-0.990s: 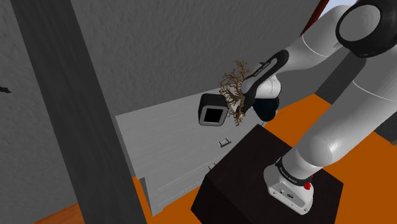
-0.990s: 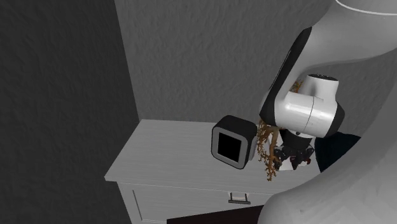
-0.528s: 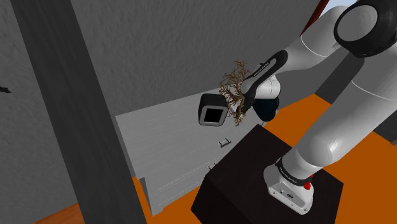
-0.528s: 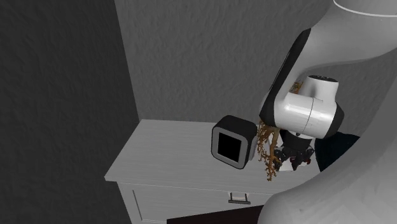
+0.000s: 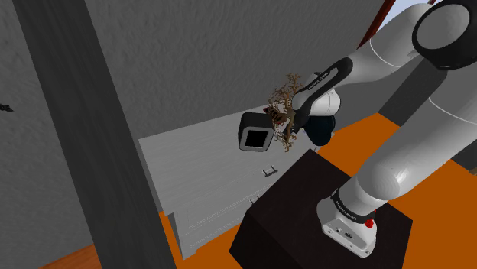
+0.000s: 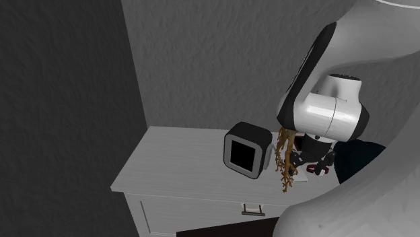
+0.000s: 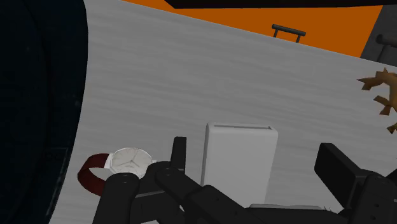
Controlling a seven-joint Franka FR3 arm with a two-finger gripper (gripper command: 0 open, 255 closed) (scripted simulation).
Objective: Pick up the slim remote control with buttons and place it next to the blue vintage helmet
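Two fingers (image 7: pixel 180 149) spread apart in wrist view, white remote (image 7: pixel 239 159) between them ungripped, second exterior view adds black-faced cube (image 6: pixel 243 156)

We take this for a room in a home. Our landmark is a pale dresser (image 5: pixel 195 164) with drawers and small dark handles (image 5: pixel 268 170). Behind it rises a rough grey wall (image 5: pixel 199 53); around its foot the floor (image 5: pixel 359 134) is orange. On its top we see household things: a boxy cube (image 5: pixel 256 132) with a black face, a dry brown twig ornament (image 5: pixel 284 103) beside that, and a watch (image 7: pixel 129 161) with a red strap.
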